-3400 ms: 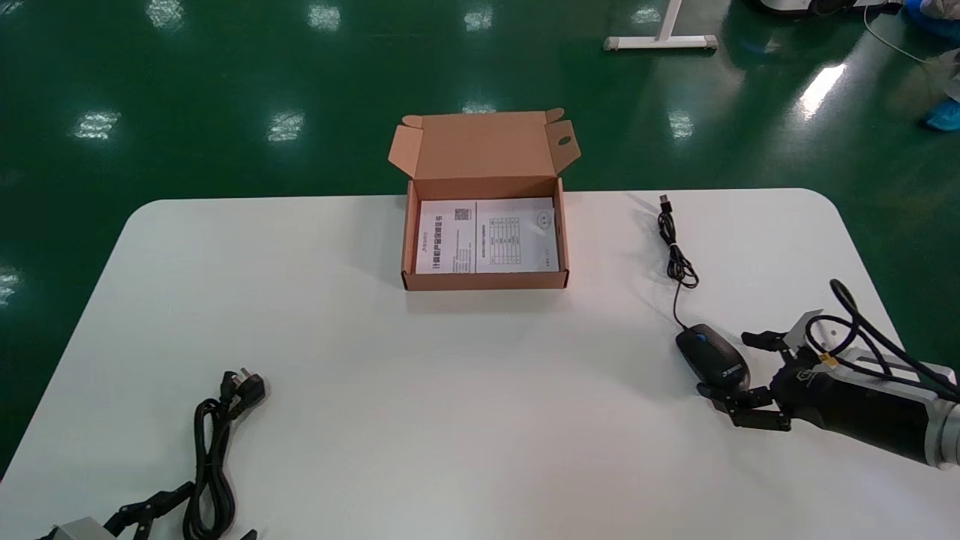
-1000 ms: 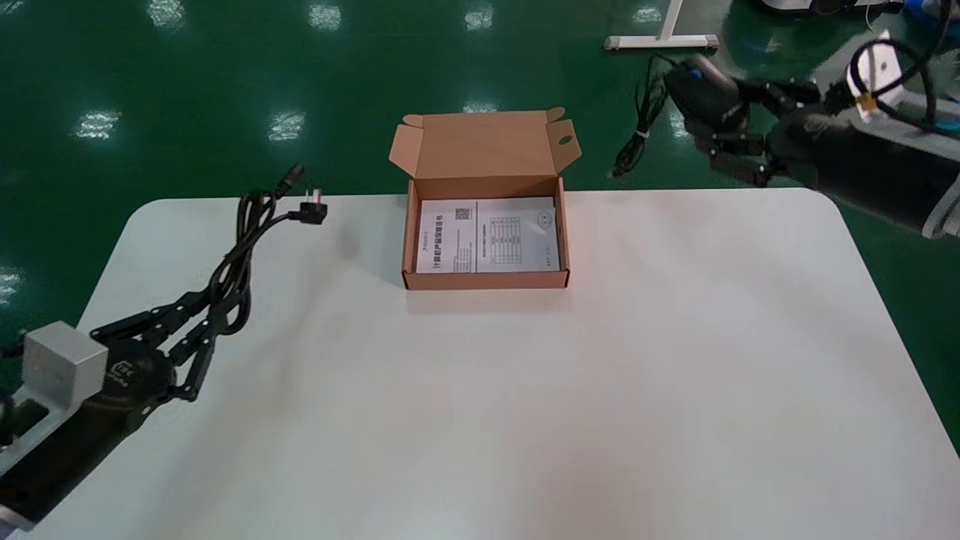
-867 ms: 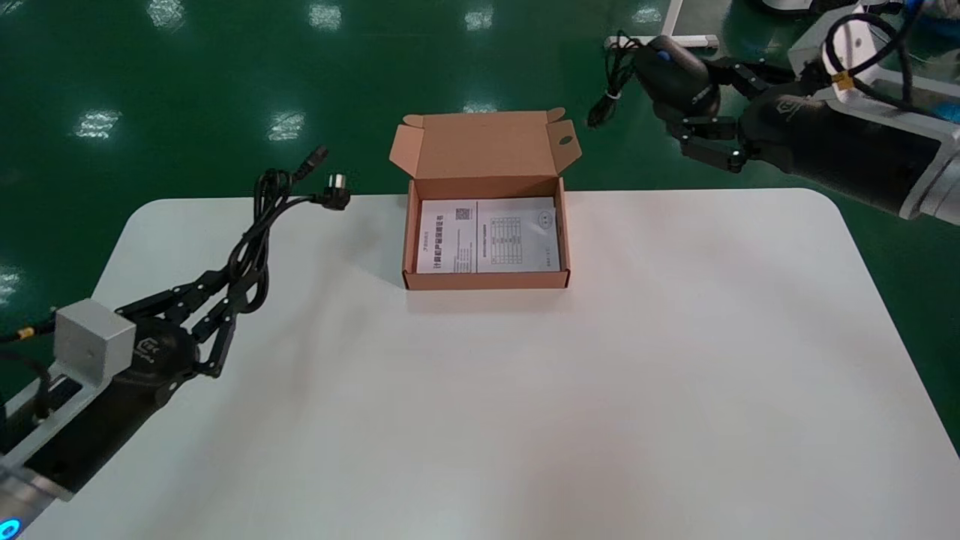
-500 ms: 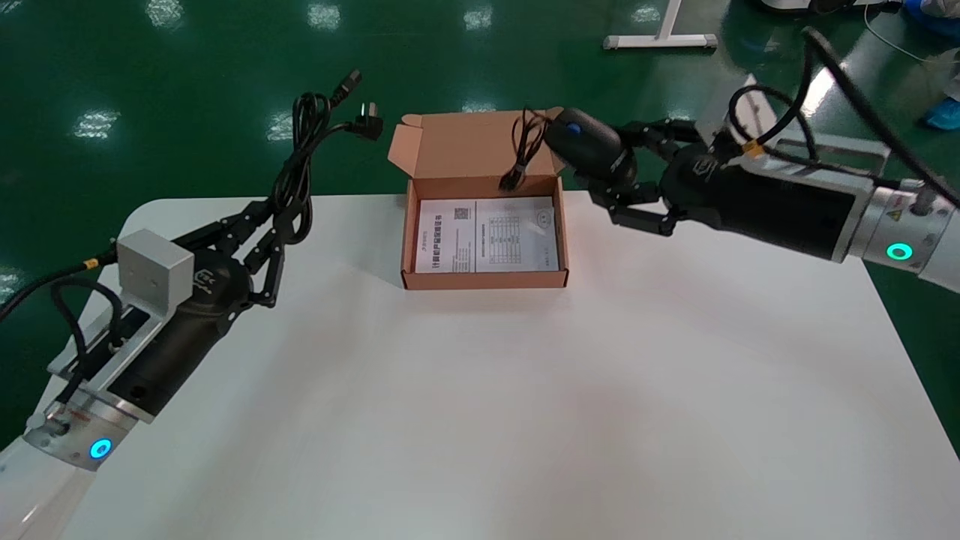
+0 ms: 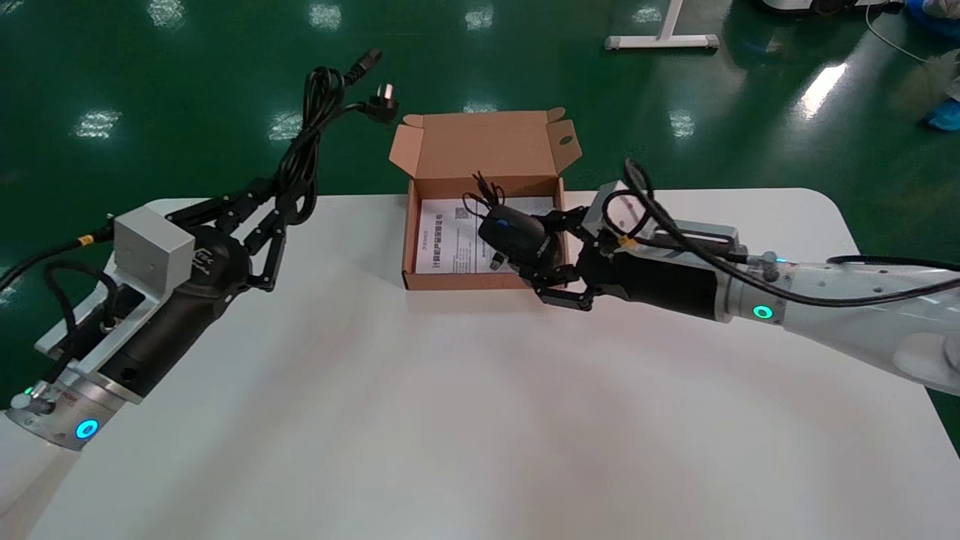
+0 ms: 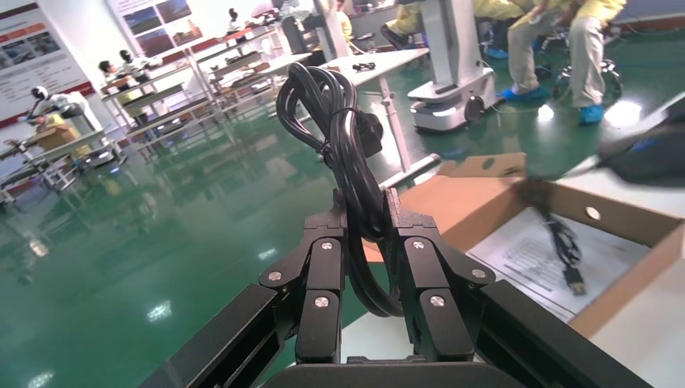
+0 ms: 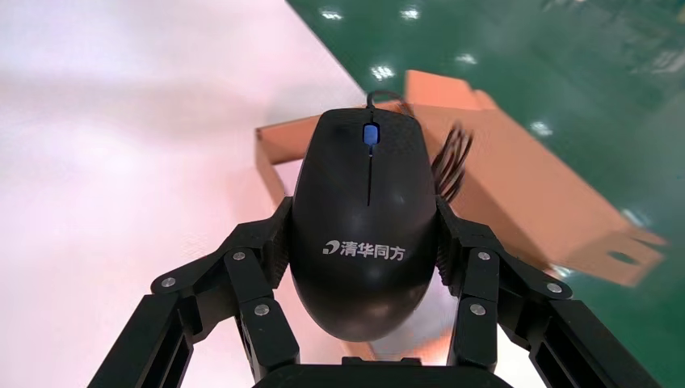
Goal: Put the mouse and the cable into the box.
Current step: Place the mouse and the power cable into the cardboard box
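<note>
Right claw (image 5: 546,259) is clamped on the one black mouse (image 5: 514,232), holding it just above the front right part of the single open cardboard box (image 5: 480,282). The mouse's thin cord (image 6: 564,246) hangs onto the one printed sheet (image 5: 450,244) inside. Left claw (image 5: 264,225) is closed on the one bundled black cable (image 5: 304,157), its two plug ends uppermost, raised over the white counter (image 5: 450,412) left of the box.
</note>
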### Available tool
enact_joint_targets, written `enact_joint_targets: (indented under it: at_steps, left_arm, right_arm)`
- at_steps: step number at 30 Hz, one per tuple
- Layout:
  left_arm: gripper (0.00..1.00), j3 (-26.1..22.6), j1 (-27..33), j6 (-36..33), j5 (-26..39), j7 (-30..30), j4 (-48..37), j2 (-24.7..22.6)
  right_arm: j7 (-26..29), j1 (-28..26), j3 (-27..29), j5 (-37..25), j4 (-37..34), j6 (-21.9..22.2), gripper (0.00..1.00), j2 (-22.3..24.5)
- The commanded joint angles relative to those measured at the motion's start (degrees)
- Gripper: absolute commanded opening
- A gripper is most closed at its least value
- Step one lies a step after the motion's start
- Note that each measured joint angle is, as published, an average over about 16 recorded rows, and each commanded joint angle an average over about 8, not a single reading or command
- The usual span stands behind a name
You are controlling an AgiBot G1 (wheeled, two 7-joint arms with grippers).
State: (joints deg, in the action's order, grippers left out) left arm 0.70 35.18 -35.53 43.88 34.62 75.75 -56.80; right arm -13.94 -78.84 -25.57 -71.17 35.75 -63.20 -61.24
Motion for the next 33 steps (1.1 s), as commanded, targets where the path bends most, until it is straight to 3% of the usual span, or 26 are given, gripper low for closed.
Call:
enact_joint_targets:
  at_steps: [1, 12, 21, 33]
  left_arm:
    - [0.0, -0.2, 0.0, -0.1, 0.2, 0.0, 0.2, 0.3]
    - [0.0, -1.7, -0.6, -0.5, 2.2, 0.0, 0.9, 1.6]
    - [0.0, -2.0, -1.2, 0.0, 2.4, -0.4, 0.8, 1.7]
    - [0.0, -3.2, -0.6, 0.0, 3.1, -1.3, 0.8, 2.1]
  right_arm:
    - [-1.1, -0.1, -0.6, -0.6, -1.4, 0.5, 0.0, -1.7]
    - [-10.6, -3.2, -0.7, -1.3, -15.0, 3.4, 0.0, -8.4]
    - [-17.0, -4.7, 1.4, 1.4, -23.5, 3.4, 0.0, -9.4]
    - [-22.8, -5.8, 3.8, 4.5, -29.8, 4.4, 0.0, -11.0]
